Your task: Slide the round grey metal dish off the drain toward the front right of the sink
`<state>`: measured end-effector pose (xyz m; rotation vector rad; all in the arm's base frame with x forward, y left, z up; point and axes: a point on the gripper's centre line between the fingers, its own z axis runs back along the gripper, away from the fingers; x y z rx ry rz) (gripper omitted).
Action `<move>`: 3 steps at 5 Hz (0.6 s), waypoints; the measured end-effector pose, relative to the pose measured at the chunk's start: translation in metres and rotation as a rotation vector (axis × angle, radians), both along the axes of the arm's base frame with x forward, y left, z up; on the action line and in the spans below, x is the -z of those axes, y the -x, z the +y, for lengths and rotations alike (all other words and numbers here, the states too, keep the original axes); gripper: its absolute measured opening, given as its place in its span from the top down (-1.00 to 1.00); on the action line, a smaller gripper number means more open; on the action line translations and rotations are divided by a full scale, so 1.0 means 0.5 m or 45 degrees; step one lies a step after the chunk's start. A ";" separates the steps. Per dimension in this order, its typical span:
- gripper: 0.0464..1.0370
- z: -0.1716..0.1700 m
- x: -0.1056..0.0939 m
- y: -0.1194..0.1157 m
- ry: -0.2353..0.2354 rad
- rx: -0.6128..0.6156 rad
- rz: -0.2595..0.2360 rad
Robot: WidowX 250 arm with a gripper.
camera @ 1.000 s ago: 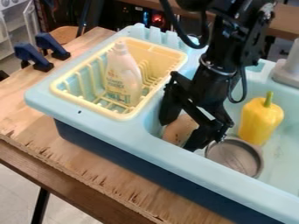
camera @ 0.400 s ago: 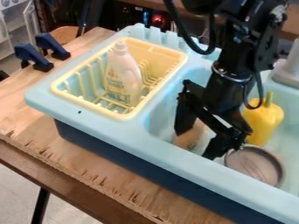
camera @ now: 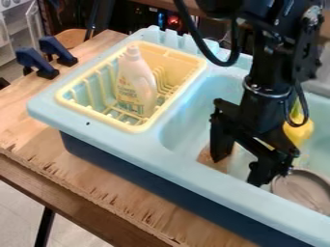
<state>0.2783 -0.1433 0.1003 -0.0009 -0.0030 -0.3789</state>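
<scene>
fingers [camera: 262, 171] beside round dish [camera: 303, 190], bottle [camera: 137, 77] with printed label [camera: 130, 100]

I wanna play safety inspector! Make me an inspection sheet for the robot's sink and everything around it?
Surface: wooden table, rough and splintery along its front edge; light blue sink on top.
Job's things: round metal pan and brown piece in the basin; yellow pepper partly behind the arm.
Clutter: white bottle leaning in the yellow rack; two blue clamps at the table's far left.
Gripper: low in the basin, fingers apart, one right by the pan's edge; touching or not, I can't tell.
Cables: black cable loops beside the arm; no tangle seen.
Surroundings: red glow in the dark background.
</scene>
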 end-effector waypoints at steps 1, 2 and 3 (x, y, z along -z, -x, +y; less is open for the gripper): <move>-0.94 0.005 -0.003 0.000 0.039 -0.023 -0.007; -0.94 0.027 -0.010 0.008 0.000 -0.038 0.030; -0.94 0.059 -0.076 -0.006 -0.044 -0.035 -0.044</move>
